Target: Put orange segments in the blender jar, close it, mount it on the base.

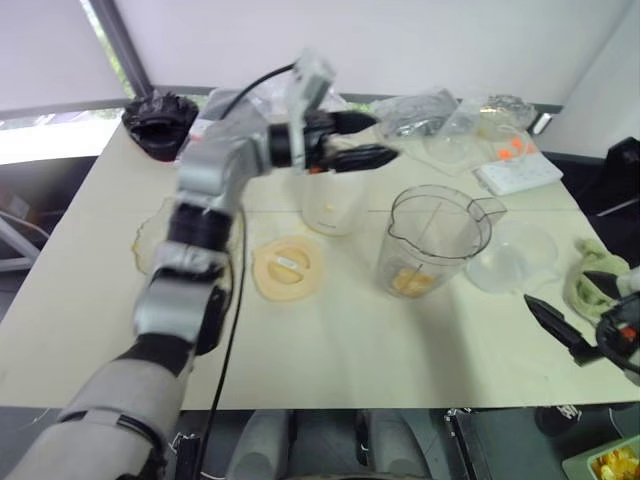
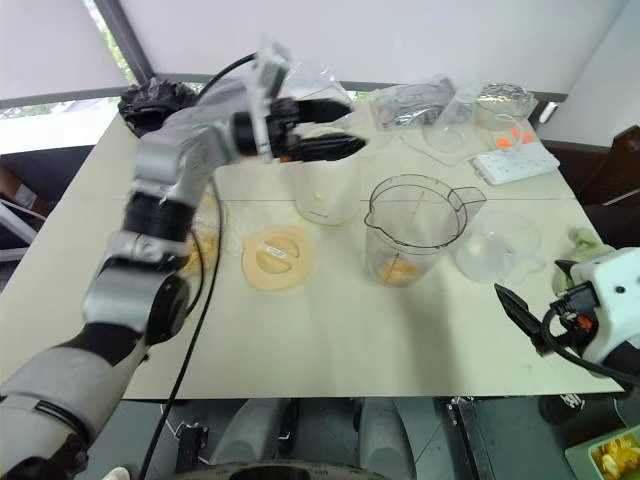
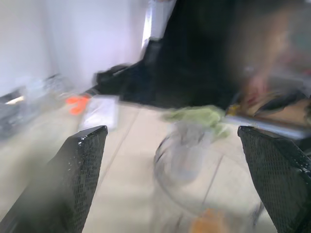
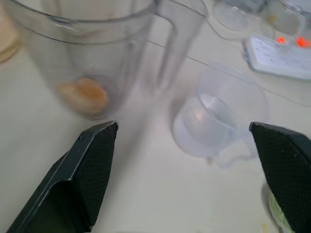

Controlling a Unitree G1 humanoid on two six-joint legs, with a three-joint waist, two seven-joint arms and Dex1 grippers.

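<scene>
The clear blender jar [image 1: 437, 236] stands upright near the table's middle, with orange segments [image 1: 411, 282] lying at its bottom. Left of it, further back, is the cream-white base [image 1: 333, 205]. My left gripper [image 1: 362, 139] hovers above the base, pointing right towards the jar, open and empty. In the left wrist view the jar [image 3: 194, 184] lies beyond the spread fingers [image 3: 80, 174]. My right gripper [image 1: 578, 302] is raised at the table's right front edge, open and empty, facing the jar [image 4: 92, 53] and its segments [image 4: 83, 94].
A flat round cream lid [image 1: 288, 268] lies left of the jar. A clear tub [image 1: 510, 256] and green cloth [image 1: 594, 282] sit to its right. A scalloped glass dish [image 1: 152, 240], white power strip [image 1: 516, 173], plastic bags [image 1: 430, 112] and a black object [image 1: 160, 122] ring the table.
</scene>
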